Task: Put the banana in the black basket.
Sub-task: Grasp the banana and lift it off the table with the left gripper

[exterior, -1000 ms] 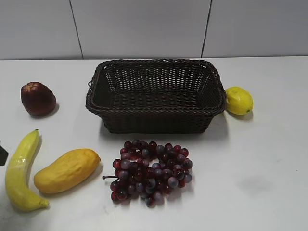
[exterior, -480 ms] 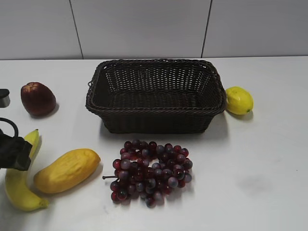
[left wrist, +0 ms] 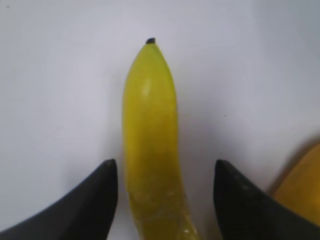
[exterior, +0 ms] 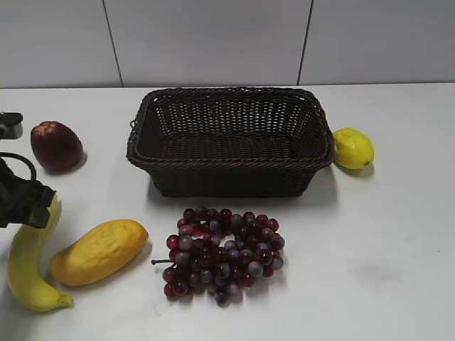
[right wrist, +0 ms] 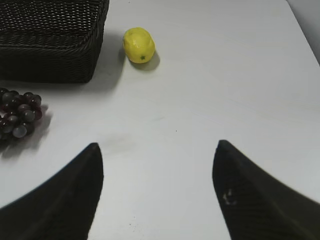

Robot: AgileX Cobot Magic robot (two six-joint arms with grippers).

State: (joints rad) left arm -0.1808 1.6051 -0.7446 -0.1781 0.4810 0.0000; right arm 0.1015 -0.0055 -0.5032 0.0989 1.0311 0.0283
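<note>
Banana point(left wrist: 150, 145) lies at the table's point(exterior: 398, 234) left edge beside the mango point(exterior: 98, 251), well apart from the basket point(exterior: 229, 140). Left gripper point(left wrist: 162, 200) is spread wide, a finger on each side of it, apparently not touching. It looks stiff, light and glossy, so likely slippery; mid-body seems the surest hold. Right gripper point(right wrist: 157, 195) is spread over bare white table near a lemon point(right wrist: 139, 45) and grapes point(exterior: 222, 254); a pale panelled wall stands behind

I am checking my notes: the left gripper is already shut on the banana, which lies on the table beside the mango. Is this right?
Not quite. In the left wrist view the left gripper is open: its fingers straddle the banana with gaps on both sides. The banana does lie on the table beside the mango.
</note>
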